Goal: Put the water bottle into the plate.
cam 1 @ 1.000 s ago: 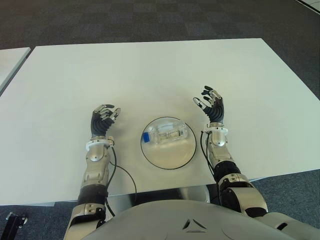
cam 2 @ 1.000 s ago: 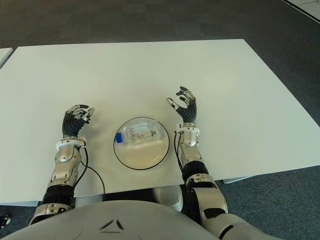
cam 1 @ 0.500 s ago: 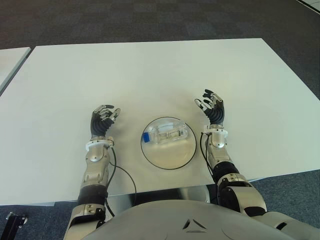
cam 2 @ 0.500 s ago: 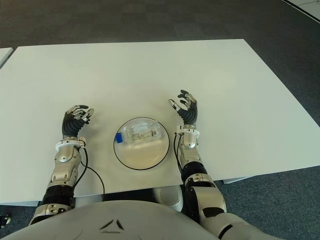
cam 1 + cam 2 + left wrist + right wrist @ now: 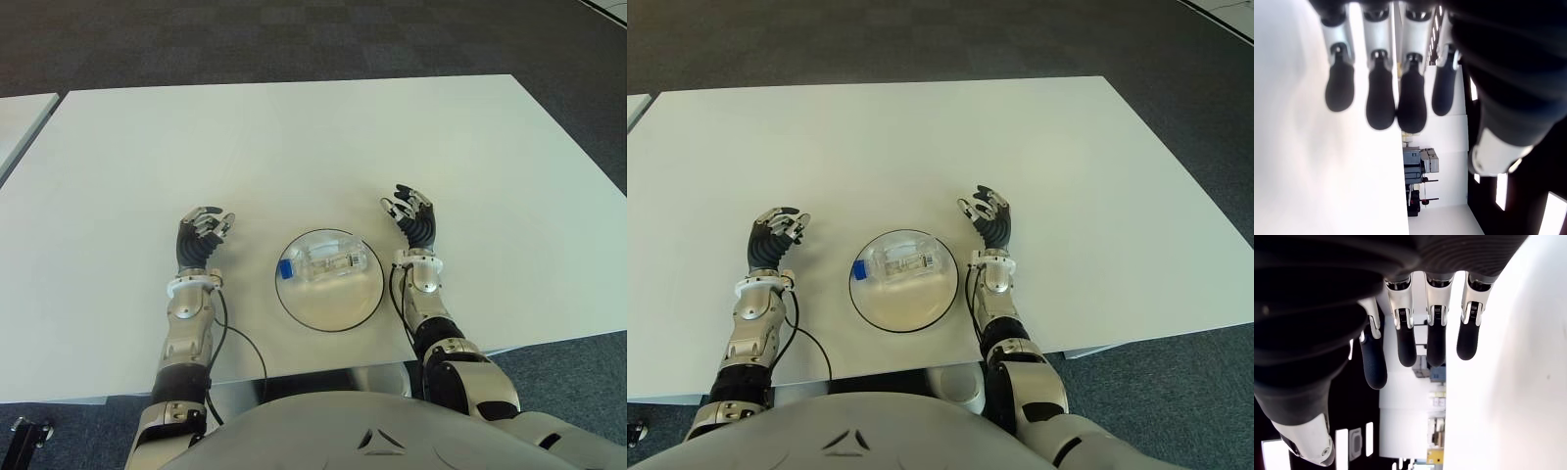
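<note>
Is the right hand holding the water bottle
No, the water bottle lies in the plate, and the right hand beside it is open.

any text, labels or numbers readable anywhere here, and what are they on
None can be read.
The water bottle, lying on its side in the plate, has a label, but its print is too small to make out.
The table and both robot hands show no readable markings.

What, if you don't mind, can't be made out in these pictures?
- Water bottle lying in the plate: label print too small in both eye views.
- Both wrist views: bottle and plate out of frame; only the empty fingers of the left hand and right hand show.
- Table's near edge: hidden behind the robot's torso.
</note>
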`<state>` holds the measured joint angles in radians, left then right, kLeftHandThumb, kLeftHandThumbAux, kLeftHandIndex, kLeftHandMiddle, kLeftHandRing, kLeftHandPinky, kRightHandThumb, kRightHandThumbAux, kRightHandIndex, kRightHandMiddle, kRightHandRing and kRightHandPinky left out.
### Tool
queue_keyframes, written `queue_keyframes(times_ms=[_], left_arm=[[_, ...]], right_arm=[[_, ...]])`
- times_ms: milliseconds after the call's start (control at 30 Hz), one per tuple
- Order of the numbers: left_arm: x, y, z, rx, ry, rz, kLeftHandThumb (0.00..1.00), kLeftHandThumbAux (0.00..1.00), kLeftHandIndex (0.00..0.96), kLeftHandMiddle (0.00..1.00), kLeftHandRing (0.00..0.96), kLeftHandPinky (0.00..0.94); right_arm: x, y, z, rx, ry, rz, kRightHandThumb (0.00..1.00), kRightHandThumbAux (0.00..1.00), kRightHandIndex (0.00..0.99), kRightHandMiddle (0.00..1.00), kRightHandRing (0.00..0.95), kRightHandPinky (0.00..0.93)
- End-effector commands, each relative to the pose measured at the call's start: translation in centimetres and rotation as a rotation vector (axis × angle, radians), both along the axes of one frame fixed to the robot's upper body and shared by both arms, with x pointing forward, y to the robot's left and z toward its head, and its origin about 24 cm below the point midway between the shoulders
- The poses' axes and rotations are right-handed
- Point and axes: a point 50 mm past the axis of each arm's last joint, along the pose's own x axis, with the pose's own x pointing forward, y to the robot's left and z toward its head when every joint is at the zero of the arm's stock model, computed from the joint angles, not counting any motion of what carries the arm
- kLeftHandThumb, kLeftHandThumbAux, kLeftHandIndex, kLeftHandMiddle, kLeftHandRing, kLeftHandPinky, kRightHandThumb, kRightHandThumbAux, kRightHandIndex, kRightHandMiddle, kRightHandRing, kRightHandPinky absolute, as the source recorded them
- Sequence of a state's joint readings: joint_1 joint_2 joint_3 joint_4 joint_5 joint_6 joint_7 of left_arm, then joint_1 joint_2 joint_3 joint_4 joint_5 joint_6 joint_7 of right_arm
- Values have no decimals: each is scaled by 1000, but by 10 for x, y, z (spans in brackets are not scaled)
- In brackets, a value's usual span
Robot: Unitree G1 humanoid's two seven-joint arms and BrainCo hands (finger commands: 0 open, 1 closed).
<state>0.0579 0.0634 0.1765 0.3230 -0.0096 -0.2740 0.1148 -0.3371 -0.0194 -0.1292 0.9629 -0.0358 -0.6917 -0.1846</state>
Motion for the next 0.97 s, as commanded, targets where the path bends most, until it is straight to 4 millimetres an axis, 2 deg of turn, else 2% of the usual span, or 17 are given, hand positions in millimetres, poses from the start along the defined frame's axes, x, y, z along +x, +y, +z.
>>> queue_keyframes(times_ms=[33, 333, 667, 967], left_arm=[[-2, -1, -3, -7, 24, -9, 710, 713, 437, 694, 677, 664], [-3, -1, -3, -9, 24, -15, 710, 712, 437, 693, 677, 662], [-2, -2, -4, 19, 33, -16, 710, 713, 437, 693, 677, 663], [-2, -3, -3, 13, 34, -12, 709, 713, 437, 695, 679, 661]], right_arm=[[0, 1, -3, 25, 18, 17, 707, 727, 435, 635, 634, 631], [0, 2, -5, 13, 47, 41, 707, 728, 436, 639, 634, 633], [3, 1, -5, -108, 128, 133, 706, 729, 434, 617, 624, 638], [2, -1, 0, -173, 150, 146, 706, 729, 433, 587, 610, 629]])
